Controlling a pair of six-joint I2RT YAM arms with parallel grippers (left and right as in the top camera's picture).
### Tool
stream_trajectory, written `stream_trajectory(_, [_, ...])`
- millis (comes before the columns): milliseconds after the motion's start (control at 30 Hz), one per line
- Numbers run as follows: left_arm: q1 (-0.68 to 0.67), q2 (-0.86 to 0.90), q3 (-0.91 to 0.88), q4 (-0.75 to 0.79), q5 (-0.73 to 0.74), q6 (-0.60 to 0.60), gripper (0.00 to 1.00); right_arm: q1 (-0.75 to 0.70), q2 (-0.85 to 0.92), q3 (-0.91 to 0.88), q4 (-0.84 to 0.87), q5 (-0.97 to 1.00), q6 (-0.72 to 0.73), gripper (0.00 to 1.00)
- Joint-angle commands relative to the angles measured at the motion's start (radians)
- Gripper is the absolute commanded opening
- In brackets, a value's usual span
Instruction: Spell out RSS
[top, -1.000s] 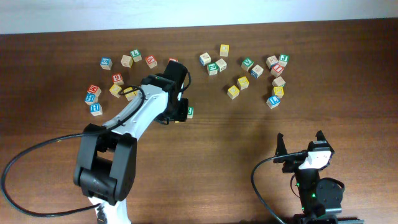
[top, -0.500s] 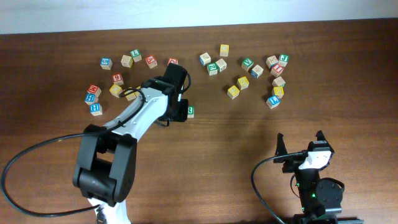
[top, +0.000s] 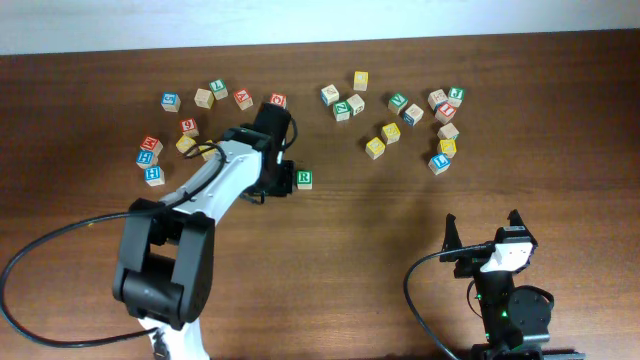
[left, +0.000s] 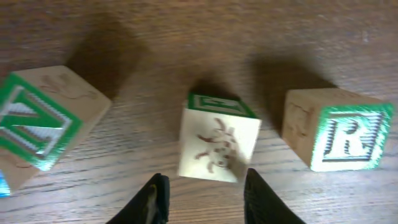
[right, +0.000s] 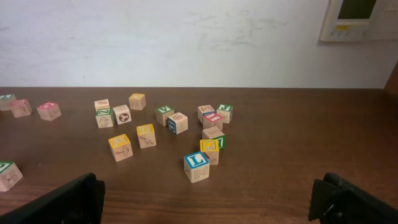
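The pale cube with a green R (top: 304, 179) sits on the table just right of my left gripper (top: 282, 180). In the left wrist view the R cube (left: 345, 137) is at the right, apart from the fingers. My left gripper (left: 205, 202) is open, with only bare wood between its tips. A cube with a green top and a drawn face (left: 217, 146) lies just beyond them. Yellow-faced cubes (top: 375, 147) (top: 391, 132) lie at the far right; I cannot read their letters. My right gripper (top: 482, 225) (right: 211, 205) is wide open and holds nothing.
A cube with a green-bordered letter (left: 37, 124) lies left of the left fingers. One group of letter cubes (top: 165, 140) is at the far left, another (top: 440, 110) at the far right. A blue L cube (right: 196, 165) is the nearest one ahead of the right gripper.
My left gripper has drawn back off the R cube, which now shows whole on the table. Its jaws have narrowed a little. The right arm has not moved.
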Motion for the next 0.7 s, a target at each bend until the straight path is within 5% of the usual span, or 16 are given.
stream_trajectory(0, [0.025,-0.041,-0.005,0.0,-0.007,-0.005,0.4,0.003,-0.008,-0.005,-0.007,0.009,-0.006,0.98])
stream_trajectory(367, [0.027,-0.034,-0.005,0.051,-0.006,0.0,0.47,0.003,-0.008,-0.005,-0.007,0.009,-0.006,0.98])
stream_trajectory(667, [0.027,-0.004,-0.005,0.084,-0.006,-0.001,0.4,0.003,-0.008,-0.005,-0.007,0.009,-0.006,0.99])
